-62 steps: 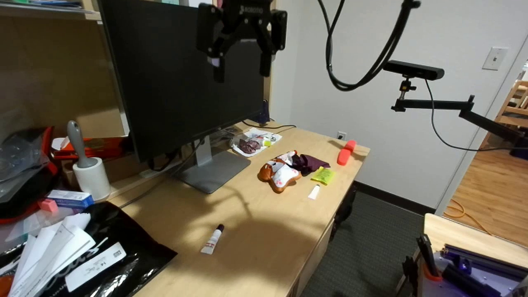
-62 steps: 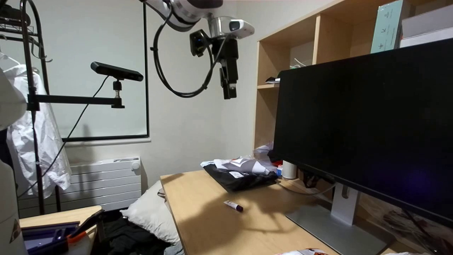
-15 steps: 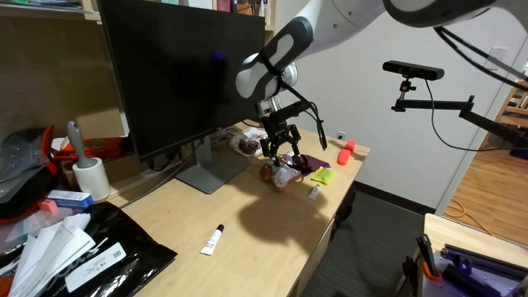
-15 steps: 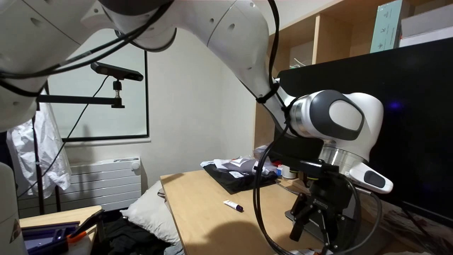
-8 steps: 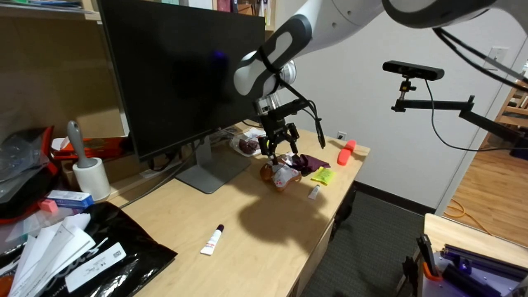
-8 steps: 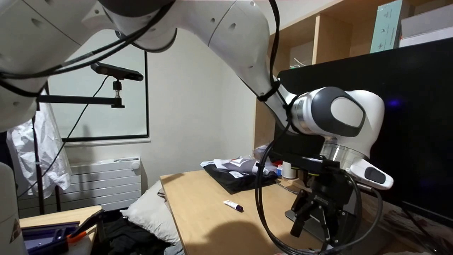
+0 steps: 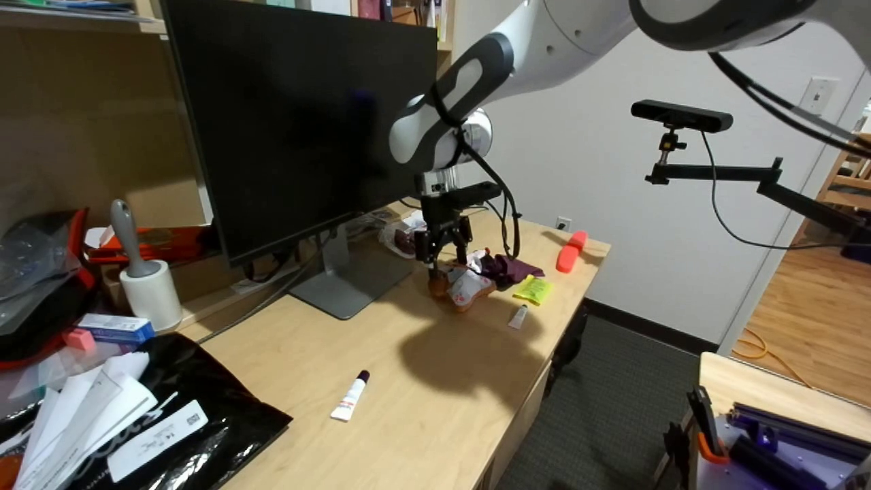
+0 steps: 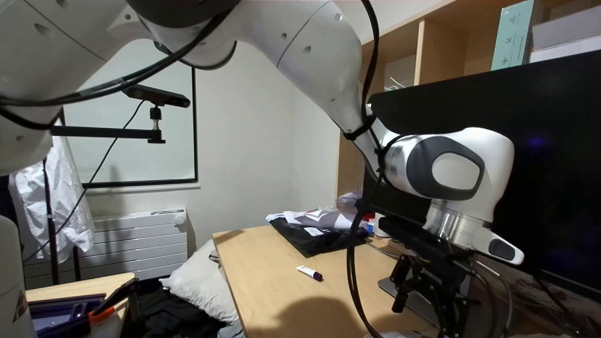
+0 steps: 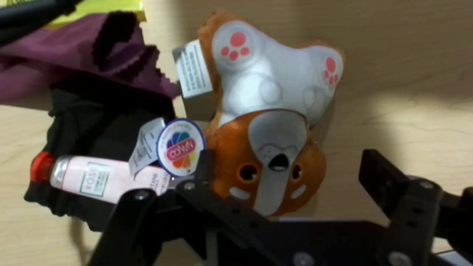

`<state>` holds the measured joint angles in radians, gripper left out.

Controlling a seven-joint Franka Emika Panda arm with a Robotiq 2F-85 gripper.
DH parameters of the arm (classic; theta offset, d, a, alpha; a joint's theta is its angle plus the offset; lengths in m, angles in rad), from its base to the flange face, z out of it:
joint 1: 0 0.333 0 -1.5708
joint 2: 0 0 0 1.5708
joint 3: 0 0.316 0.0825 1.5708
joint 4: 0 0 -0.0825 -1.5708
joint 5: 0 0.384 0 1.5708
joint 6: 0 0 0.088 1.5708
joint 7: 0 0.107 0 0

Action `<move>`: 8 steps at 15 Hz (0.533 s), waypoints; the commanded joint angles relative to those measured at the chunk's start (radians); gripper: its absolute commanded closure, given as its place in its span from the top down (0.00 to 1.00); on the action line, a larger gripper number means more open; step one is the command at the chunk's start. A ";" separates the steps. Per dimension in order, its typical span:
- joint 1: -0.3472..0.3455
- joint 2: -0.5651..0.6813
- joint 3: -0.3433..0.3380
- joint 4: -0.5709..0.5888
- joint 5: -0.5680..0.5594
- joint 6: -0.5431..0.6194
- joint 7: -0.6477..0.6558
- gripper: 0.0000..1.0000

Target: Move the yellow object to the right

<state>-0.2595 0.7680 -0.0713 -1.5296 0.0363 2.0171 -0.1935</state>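
Nearest in an exterior view, a black plastic bag [image 7: 235,412] carrying white papers [image 7: 88,408] lies on the bench [image 7: 408,442], with a white tube [image 7: 350,398] just past it. Farther along, a smaller tube [image 7: 518,317] rests near the bench's edge. A toy dog [image 9: 271,147], orange with a white belly and pink paw marks, lies face up on the bench. The tool [image 9: 286,164] hangs low over it, its 2 fingers spread wide, 1 at each side of the toy dog's head; in the wrist view, the finger at the right stands clear of the head, while whether the finger at the left touches it cannot be told. Just beside the toy dog, a pink tube [image 9: 114,179] lies on dark cloth [image 9: 96,125], next to a purple cloth [image 9: 55,51] and a yellow packet [image 7: 534,290]. Toward the bench's far end sits a long red object [image 7: 571,252]; a camera [image 7: 680,116] on a black bracket [image 7: 721,173] shows against a white wall [image 7: 585,180].
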 commanded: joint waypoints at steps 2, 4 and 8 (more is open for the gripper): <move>-0.075 -0.011 0.045 -0.062 0.059 0.154 -0.170 1.00; -0.092 -0.007 0.052 -0.079 0.062 0.172 -0.217 1.00; -0.101 -0.004 0.054 -0.111 0.048 0.167 -0.265 0.73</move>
<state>-0.3413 0.7689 -0.0349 -1.6060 0.0724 2.1661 -0.4008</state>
